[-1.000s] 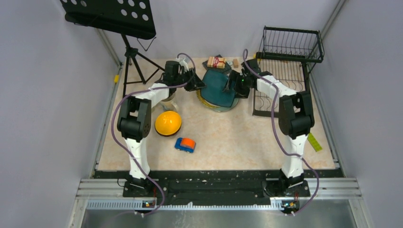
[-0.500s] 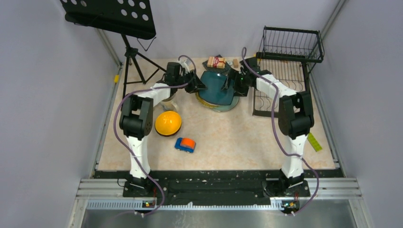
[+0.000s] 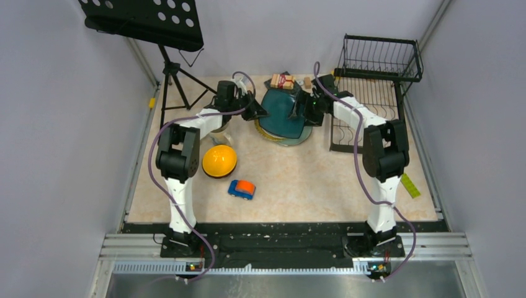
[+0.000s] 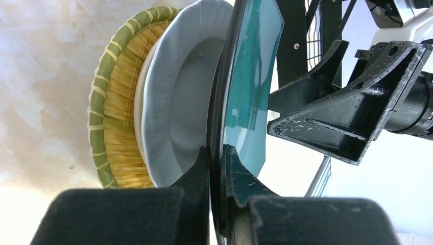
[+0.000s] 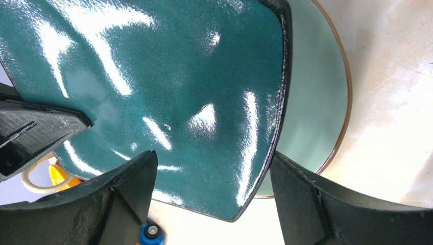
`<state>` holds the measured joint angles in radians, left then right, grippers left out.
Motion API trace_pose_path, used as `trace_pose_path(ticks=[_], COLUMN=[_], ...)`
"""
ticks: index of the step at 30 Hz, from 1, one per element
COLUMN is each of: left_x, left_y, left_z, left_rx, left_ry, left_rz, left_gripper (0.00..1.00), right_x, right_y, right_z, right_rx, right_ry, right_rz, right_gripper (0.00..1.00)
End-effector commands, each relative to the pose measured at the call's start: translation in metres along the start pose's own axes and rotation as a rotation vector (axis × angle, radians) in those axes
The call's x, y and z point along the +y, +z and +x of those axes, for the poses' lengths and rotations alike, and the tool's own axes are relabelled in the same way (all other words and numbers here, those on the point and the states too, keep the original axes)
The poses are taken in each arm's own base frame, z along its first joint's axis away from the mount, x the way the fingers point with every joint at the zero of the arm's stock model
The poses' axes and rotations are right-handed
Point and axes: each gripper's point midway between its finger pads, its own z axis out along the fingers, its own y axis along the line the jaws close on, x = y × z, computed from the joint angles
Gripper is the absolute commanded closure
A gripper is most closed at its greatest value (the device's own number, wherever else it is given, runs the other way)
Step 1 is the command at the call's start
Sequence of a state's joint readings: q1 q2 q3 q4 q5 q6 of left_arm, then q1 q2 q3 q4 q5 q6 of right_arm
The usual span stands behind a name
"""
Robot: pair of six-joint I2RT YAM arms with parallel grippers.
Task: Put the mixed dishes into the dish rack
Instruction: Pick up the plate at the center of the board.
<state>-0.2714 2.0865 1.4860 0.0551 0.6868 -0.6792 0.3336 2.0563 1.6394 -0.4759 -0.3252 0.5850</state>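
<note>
left gripper point(image 4: 214, 153) on the square plate point(image 3: 282, 113) edge | right gripper point(image 3: 303, 110) opposite, plate between | round plates point(image 3: 286, 139) stacked beneath | dish rack point(image 3: 372, 102) right of right gripper | bowl point(image 3: 219, 160), toy car point(image 3: 241, 189) behind left gripper, base-side

Both arms reach to the upper centre. The left gripper point(image 3: 255, 112) pinches the dark teal square plate point(image 4: 250, 76); the right gripper point(image 3: 304, 110) holds its fingers point(image 5: 122, 189) wide.

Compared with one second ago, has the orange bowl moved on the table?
No. The orange bowl sits on the same spot in the top view, unchanged against the music stand's tripod and the toy car.
</note>
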Motion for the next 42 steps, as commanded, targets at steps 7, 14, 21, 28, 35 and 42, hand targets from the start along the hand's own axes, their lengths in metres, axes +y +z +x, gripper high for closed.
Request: trace_pose_path(ticks=[7, 14, 21, 28, 35, 42], left_x=[-0.085, -0.094, -0.104, -0.118, -0.143, -0.169], left_y=[-0.014, -0.020, -0.035, -0.058, -0.074, -0.093], left_z=[-0.027, -0.032, -0.036, -0.040, -0.042, -0.040], left_rx=[-0.079, -0.108, -0.144, -0.199, -0.206, -0.214], left_ry=[0.152, 0.171, 0.208, 0.256, 0.278, 0.285], left_rz=[0.225, 0.257, 0.278, 0.284, 0.351, 0.422], left_gripper=[1.00, 1.00, 1.00, 1.00, 1.00, 1.00], right_x=[0.072, 0.073, 0.069, 0.074, 0.069, 0.063], right_y=[-0.040, -0.053, -0.077, -0.122, -0.159, -0.181], right_z=[-0.030, -0.036, -0.038, -0.033, -0.028, -0.015], right_rx=[-0.164, -0.184, -0.246, -0.318, -0.410, -0.456], right_ry=[-0.054, -0.031, -0.005, -0.059, -0.043, 0.001], right_rz=[-0.224, -0.258, -0.276, -0.295, -0.314, -0.423], right_gripper=[0.18, 0.16, 0.05, 0.03, 0.03, 0.03])
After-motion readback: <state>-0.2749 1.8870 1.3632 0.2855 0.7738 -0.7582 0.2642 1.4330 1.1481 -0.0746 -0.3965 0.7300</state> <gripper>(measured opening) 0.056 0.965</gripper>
